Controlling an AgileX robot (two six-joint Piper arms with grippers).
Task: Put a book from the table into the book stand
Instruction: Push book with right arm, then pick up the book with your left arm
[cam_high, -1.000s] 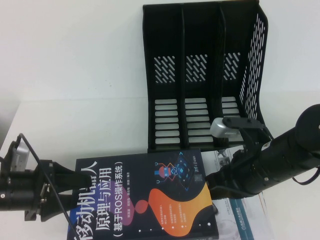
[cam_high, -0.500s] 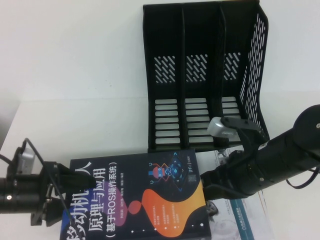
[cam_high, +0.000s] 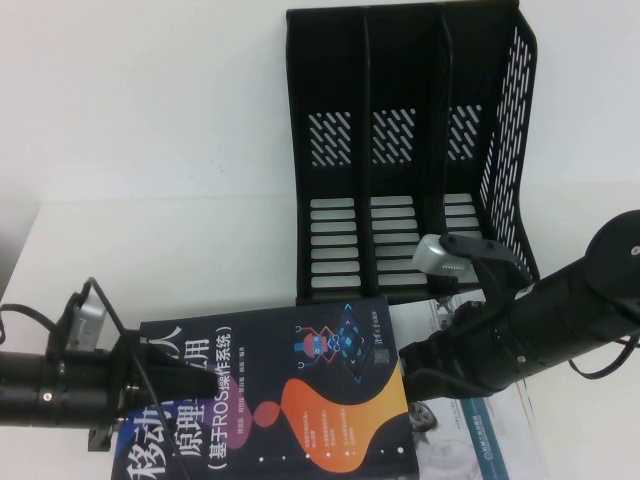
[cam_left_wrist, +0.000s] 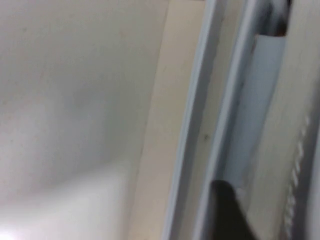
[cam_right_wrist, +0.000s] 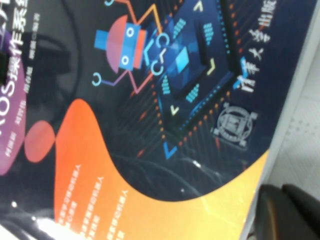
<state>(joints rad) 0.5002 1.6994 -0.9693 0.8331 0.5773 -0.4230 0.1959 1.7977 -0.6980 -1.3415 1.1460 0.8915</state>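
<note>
- A white bench (cam_high: 150, 150) is seen from above, with a black stand (cam_high: 405, 150) of three upright slots placed at the upper right of the frame.
- The book (cam_high: 270, 395), black-covered with white title and orange, purple and blue shapes, is found at the bottom centre, in front of the stand and outside its slots.
- The left hand (cam_high: 150, 385) is placed at the lower left, at the book's left edge; whether it is spread or pinching cannot be told.
- The right hand (cam_high: 415, 365) is placed at the lower right, against the book's right edge; it is closed.
- A white book (cam_high: 480, 440) is partly covered by the black book and the right arm, lower right.
</note>
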